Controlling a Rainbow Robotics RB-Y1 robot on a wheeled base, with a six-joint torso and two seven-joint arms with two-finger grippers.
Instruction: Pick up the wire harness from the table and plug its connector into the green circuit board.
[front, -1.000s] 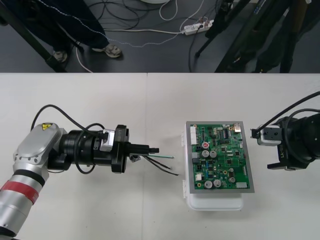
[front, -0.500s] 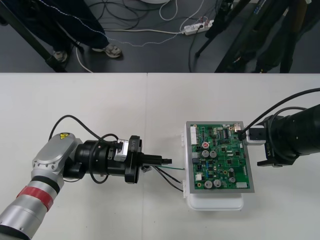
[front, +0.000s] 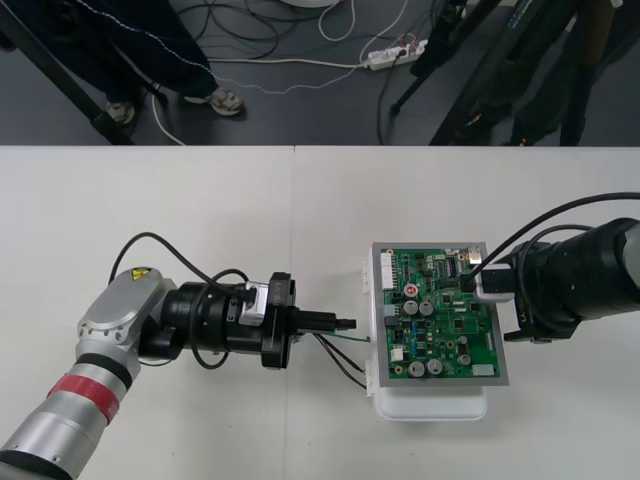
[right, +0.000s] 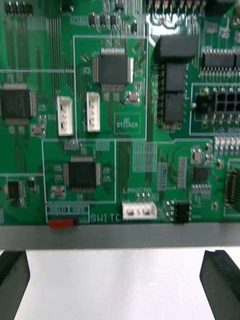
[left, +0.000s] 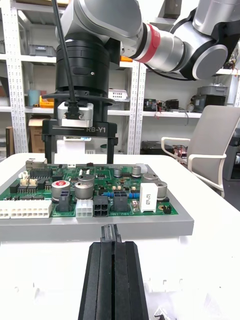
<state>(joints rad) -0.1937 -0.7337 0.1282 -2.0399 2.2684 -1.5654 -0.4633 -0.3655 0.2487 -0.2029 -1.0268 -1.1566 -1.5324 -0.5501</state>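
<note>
- Right now my left gripper (front: 343, 323) is clenched. Its two black fingers (left: 114, 280) are pressed flat together and point level at the near side of the board.
- Pinched at their tips is the small black plug (left: 110, 232) of the thin wire harness (front: 340, 355). The plug stands just short of the board's grey rim, apart from it.
- Green and dark wires trail out from under my fingers. They sag toward the table and reach the edge of the base.
- Just beyond the plug lies the green rectangular circuit board (front: 440, 320) on its white plastic base (front: 430, 405), studded with round silver capacitors (left: 85, 186).
- My right gripper (left: 80, 157) hangs over the opposite edge of the board. It is released, with its fingers (right: 12, 280) standing wide apart and grasping nothing.
- Under all of this is the plain light table (front: 200, 220).
</note>
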